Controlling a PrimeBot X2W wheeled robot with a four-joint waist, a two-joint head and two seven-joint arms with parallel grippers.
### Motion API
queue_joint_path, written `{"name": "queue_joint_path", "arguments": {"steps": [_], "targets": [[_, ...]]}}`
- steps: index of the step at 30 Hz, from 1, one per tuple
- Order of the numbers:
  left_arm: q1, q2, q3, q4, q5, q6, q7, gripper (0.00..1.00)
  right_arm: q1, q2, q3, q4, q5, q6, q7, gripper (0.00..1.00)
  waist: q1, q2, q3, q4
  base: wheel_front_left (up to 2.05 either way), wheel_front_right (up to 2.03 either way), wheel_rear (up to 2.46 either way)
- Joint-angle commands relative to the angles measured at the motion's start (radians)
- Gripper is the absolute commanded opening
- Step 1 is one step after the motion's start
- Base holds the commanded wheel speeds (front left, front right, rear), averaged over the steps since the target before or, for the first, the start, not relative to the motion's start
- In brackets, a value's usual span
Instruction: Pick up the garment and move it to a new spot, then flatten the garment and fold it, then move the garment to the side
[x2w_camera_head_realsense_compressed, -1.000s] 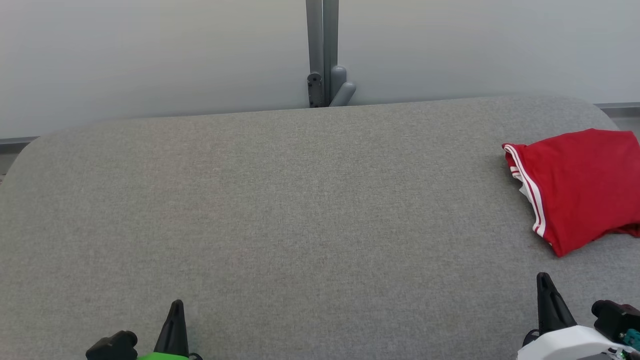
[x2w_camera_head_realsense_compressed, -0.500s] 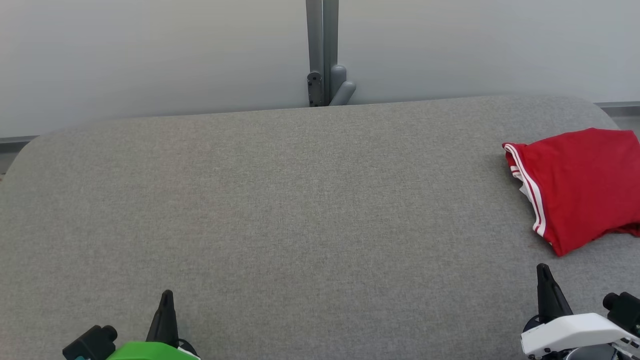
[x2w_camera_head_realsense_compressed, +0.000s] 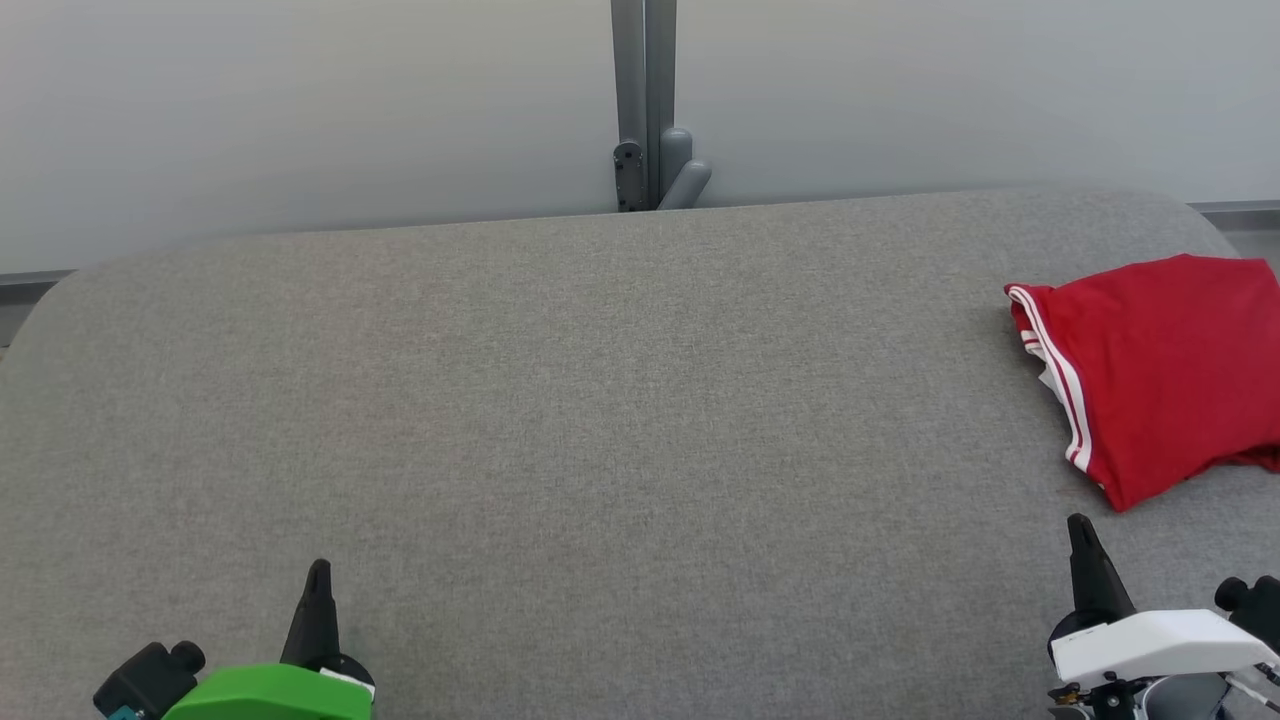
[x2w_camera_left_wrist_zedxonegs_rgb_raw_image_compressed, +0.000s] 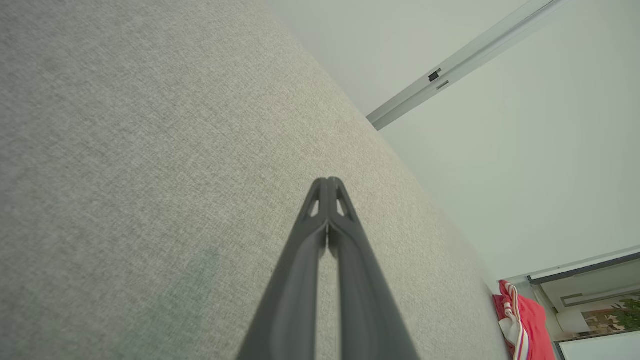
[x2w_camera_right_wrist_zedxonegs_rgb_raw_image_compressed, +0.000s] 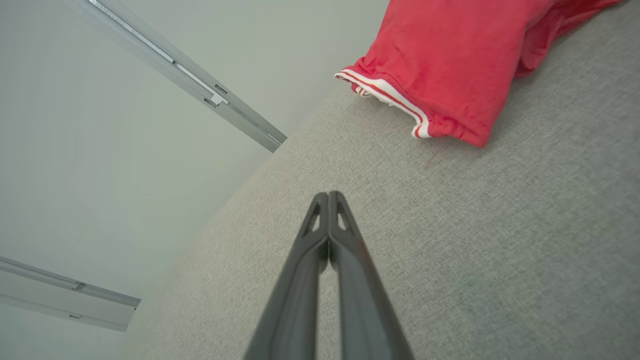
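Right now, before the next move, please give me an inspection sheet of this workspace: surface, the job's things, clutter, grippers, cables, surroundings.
surface: grey fabric tabletop with rounded far corners.
job's things: red garment with white stripes, lying as a folded bundle at the right side, partly cut off by the head view's edge.
clutter: nothing seen.
grippers: left gripper shut, holding nothing, at the near left; right gripper shut, holding nothing, just short of the garment and not touching it.
cables: nothing seen.
surroundings: pale wall behind the table, with a grey post near its middle.
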Motion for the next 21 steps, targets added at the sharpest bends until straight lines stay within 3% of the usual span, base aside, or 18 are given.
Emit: {"name": "queue_joint_path", "arguments": {"steps": [1,21], "targets": [[-0.030,0.003,0.007,-0.018,-0.026,-0.006,0.006,0.00,-0.027,-0.007,0.001,-0.014,0.033,0.000,0.006,0.00,0.0000,0.0000,0.000,0.000,0.00,0.00,0.00],[-0.050,0.004,0.041,-0.047,-0.236,-0.016,0.067,0.00,-0.056,-0.010,0.006,-0.017,0.282,0.000,0.067,0.00,0.0000,0.0000,0.004,-0.001,0.00,0.00,0.00]]}}
